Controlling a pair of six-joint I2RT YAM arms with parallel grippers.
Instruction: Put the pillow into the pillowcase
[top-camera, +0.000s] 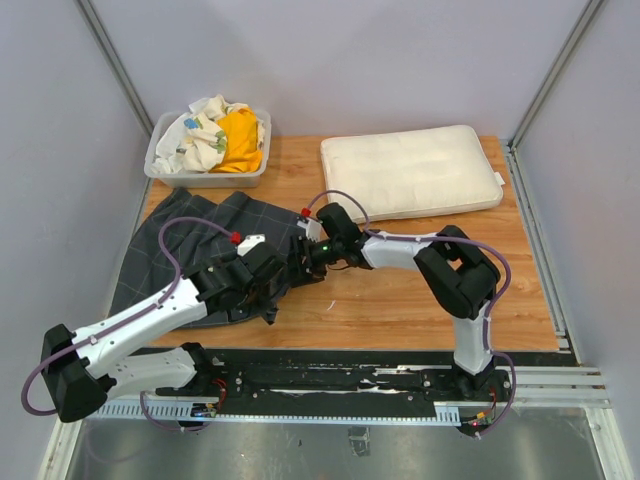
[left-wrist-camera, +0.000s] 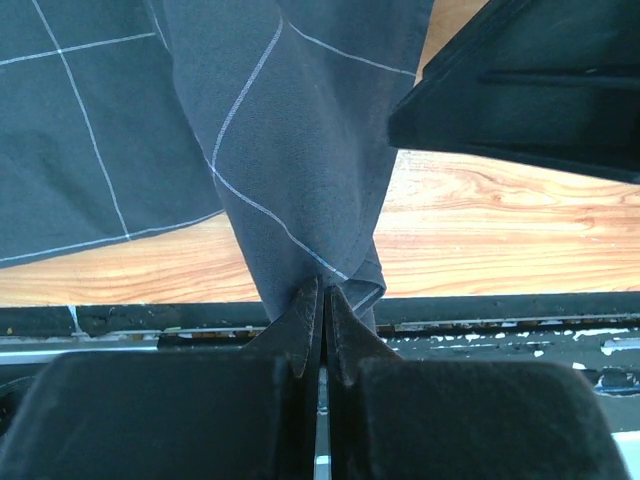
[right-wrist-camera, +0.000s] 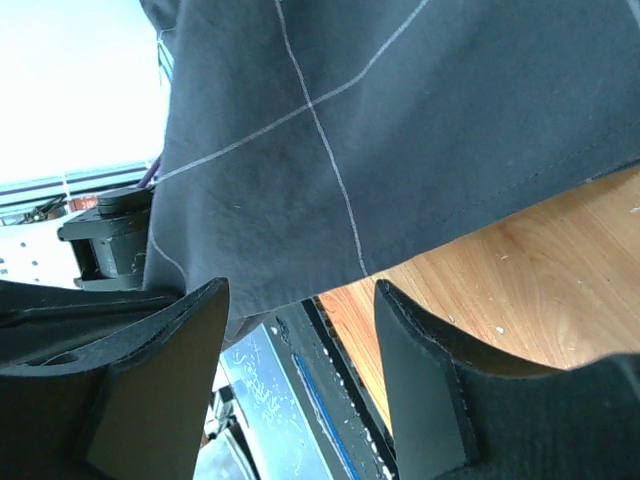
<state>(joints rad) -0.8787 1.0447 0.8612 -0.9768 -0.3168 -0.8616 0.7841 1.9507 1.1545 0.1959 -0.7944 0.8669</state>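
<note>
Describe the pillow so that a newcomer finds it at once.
Start at the wooden table and go to its far right corner. The pillow lies flat there, a plain cream rectangle, unlike the dark gridded pillowcase on the left and the crumpled cloths in the bin.

My pillow (top-camera: 410, 172) is cream-white, flat and rectangular, lying at the far right of the table (top-camera: 400, 300), well apart from the pillowcase (top-camera: 145, 260). The pillowcase is charcoal with a thin light grid and lies rumpled on the left. One bunched fold of it is lifted, pinched in my left claw (left-wrist-camera: 322, 300).
</note>
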